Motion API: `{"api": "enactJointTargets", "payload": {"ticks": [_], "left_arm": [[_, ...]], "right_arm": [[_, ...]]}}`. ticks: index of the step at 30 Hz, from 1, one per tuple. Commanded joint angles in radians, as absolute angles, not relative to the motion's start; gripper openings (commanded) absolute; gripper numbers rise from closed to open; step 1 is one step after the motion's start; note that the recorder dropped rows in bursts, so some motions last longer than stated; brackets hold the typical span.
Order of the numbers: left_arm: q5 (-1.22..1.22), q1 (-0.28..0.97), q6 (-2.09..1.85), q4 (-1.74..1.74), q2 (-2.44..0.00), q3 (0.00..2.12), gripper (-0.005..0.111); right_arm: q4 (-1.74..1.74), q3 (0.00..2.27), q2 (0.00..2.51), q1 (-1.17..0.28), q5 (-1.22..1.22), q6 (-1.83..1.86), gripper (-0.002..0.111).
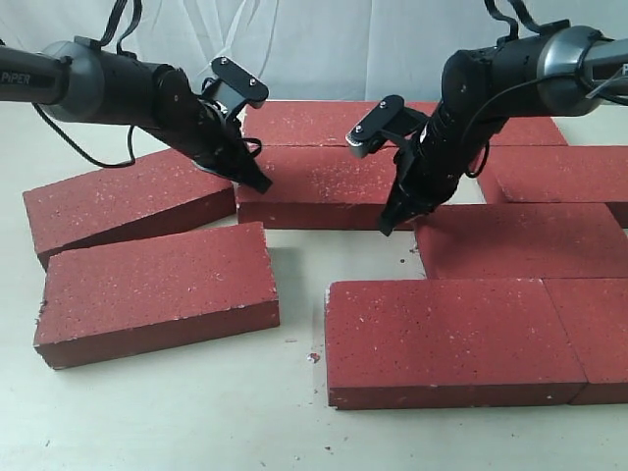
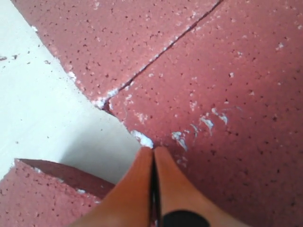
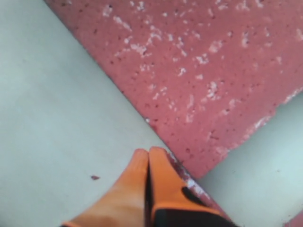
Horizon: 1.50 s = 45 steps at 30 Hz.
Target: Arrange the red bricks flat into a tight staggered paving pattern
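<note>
Several red bricks lie flat on the pale table. My left gripper (image 1: 263,184) is shut and empty, its tips (image 2: 153,150) at the left front corner of the middle brick (image 1: 314,186) (image 2: 227,94). That brick butts against the back brick (image 1: 314,123) (image 2: 118,38). An askew brick (image 1: 128,201) (image 2: 33,198) lies just left of the left gripper. My right gripper (image 1: 388,226) is shut and empty too, its tips (image 3: 148,152) low at the table beside the front edge of the middle brick (image 3: 199,71).
A loose brick (image 1: 157,289) lies at the front left, angled. Two bricks (image 1: 442,339) (image 1: 594,334) sit side by side at the front right, another (image 1: 510,240) behind them, more (image 1: 559,172) at the back right. Bare table (image 1: 294,412) shows between the groups.
</note>
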<state>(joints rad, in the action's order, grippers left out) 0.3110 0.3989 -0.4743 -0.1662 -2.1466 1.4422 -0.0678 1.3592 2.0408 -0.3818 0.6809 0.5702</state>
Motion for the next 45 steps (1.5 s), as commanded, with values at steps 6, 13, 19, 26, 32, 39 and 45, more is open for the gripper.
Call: {"api": "enactJointTargets", "payload": {"ticks": [6,13,19,26,32,39,45], "left_arm": [[0.258,0.451,-0.479,-0.186,-2.163,1.445,0.0],[0.25,0.451,-0.479,-0.186,-2.163,1.445,0.0],[0.269,0.416,-0.479,-0.149,-2.163,1.445,0.0],[0.316,0.381,-0.473,-0.155,-2.136,1.445,0.0],[0.328,0.381,-0.475,-0.192,-2.159,1.445,0.0],[0.282,0.409,-0.482,-0.191,-2.175,1.445,0.0],[0.257,0.452,-0.482,-0.185,-2.175,1.445,0.0]], "right_arm": [[-0.131,1.363,1.971,-0.373,0.768,0.563,-0.001],[-0.131,1.363,1.977,-0.373,0.75,0.565,-0.001],[-0.078,1.363,1.958,-0.373,0.774,0.549,-0.001],[-0.08,1.363,1.928,-0.373,0.774,0.537,-0.001],[-0.098,1.363,1.928,-0.373,0.76,0.535,-0.001],[-0.098,1.363,1.928,-0.373,0.753,0.535,-0.001],[-0.1,1.363,1.928,-0.373,0.747,0.535,-0.001]]}}
